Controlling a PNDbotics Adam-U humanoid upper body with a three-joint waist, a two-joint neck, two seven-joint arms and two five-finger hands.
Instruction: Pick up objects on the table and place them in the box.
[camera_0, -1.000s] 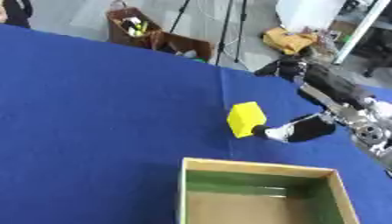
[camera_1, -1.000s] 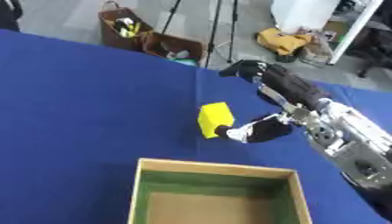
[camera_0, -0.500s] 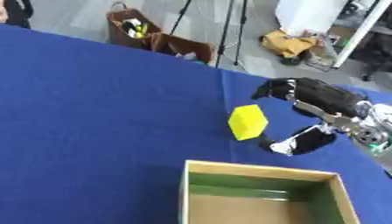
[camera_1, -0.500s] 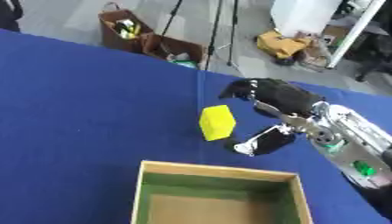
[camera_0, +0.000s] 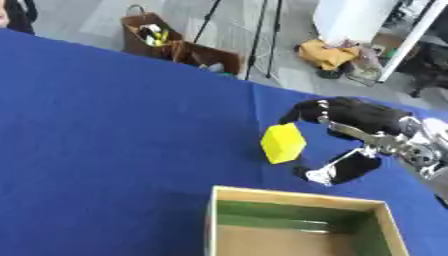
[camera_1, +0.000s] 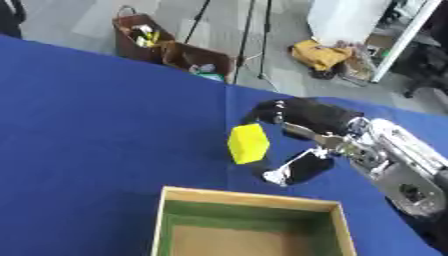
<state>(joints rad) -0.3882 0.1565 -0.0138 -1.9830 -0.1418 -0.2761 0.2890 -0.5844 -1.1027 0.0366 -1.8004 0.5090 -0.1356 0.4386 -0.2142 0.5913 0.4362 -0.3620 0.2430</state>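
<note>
While the yellow block (camera_0: 283, 143) sits flat, turned corner-on, on the blue counter (camera_0: 114, 130), just far of the box (camera_0: 297, 227) and a little left of its middle, the right hand (camera_0: 350, 145) brackets it from the right. Fingers (camera_0: 302, 112) arch over the block's far right edge; the thumb (camera_0: 325, 172) hangs below, near the box's far wall. Hand spread, not closed on anything. Cannot tell whether any fingertip touches the block; it looks just beside it.

Left hand not seen in either view.

Box: wooden rim, green inner walls, seems to hold nothing in the part that shows.

Risks as I judge them:
- Block rests flat on a face, but a closing finger could still tip or skid it left, out of the grasp.
- Thumb sits low and near the box wall; closing or lifting could clip the rim and shove the box.
- A pinch across angled faces may let the block twist free during the carry, dropping it short of the box.
</note>
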